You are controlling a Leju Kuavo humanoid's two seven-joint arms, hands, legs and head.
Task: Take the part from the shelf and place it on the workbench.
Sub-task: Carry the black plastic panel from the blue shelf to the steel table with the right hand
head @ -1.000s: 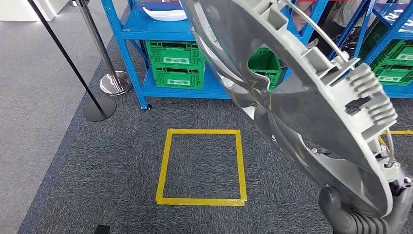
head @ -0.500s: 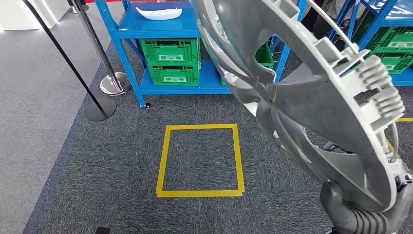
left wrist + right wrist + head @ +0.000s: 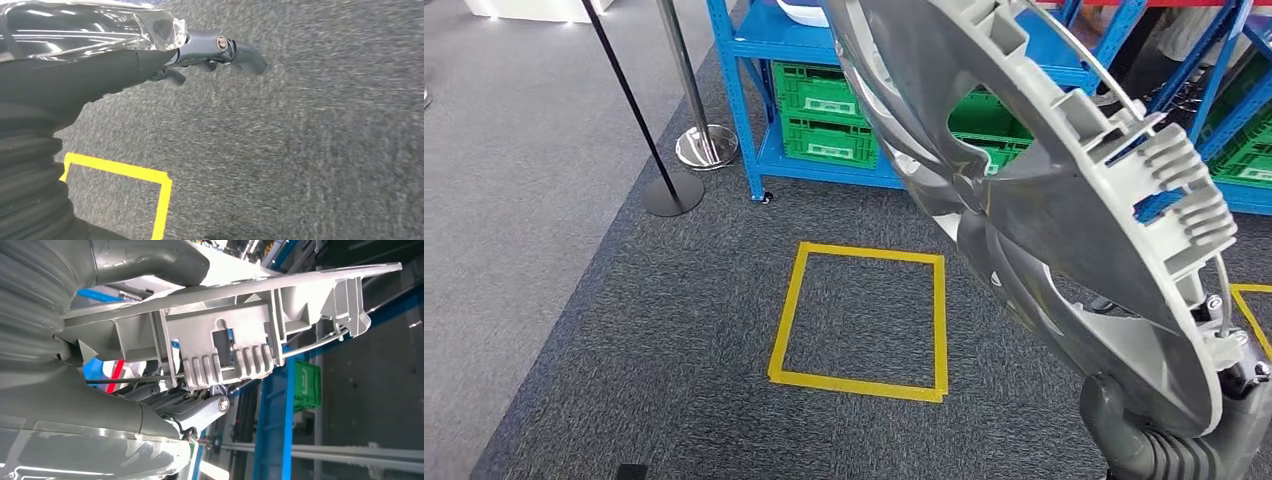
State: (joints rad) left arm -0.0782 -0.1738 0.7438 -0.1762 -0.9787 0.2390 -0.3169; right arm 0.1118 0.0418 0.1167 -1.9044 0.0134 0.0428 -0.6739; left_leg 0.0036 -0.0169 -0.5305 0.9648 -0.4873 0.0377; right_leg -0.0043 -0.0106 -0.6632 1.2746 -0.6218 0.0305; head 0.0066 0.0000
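Head view: right robot hand [image 3: 1169, 445] clamped the grey wheel-cover part [image 3: 1064, 200] upright for carrying; left robot hand [image 3: 200, 55] hung with fingers curled, holding nothing.

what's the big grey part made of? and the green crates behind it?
Grey part: looks like moulded plastic, matte grey; thin ribs and clip tabs show at the rim, held by the right hand. Green crates: likely injection-moulded plastic with lattice walls. Neither is certain from looks alone.
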